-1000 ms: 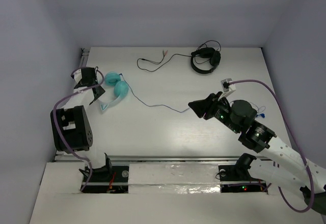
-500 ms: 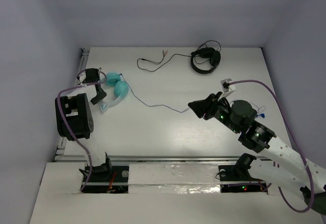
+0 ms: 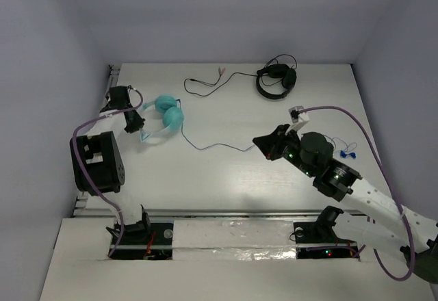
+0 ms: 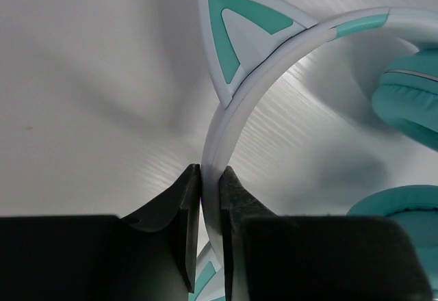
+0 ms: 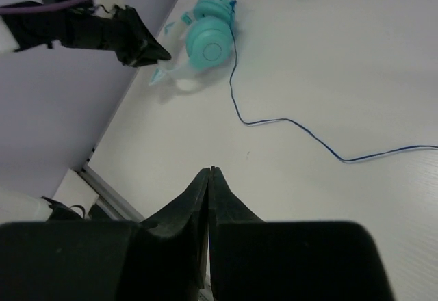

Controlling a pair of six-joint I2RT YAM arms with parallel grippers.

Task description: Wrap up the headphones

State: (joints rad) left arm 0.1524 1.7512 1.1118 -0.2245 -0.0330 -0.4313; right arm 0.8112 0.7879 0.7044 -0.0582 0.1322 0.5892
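Observation:
The teal headphones lie on the white table at the far left, ear cups together, and also show in the right wrist view. My left gripper is shut on their pale headband, just below a cat-ear point. Teal ear cups show at the right of the left wrist view. The thin dark blue cable runs from the cups right across the table towards my right gripper. That gripper is shut and empty, above the table and apart from the cable.
Black headphones with a black cable lie at the far edge. A small blue cable end lies right of the right arm. A metal rail borders the table's left edge beside the left gripper.
The left gripper has pulled the teal headphones a little to the right, away from the left edge. The right gripper has barely moved and has closed.

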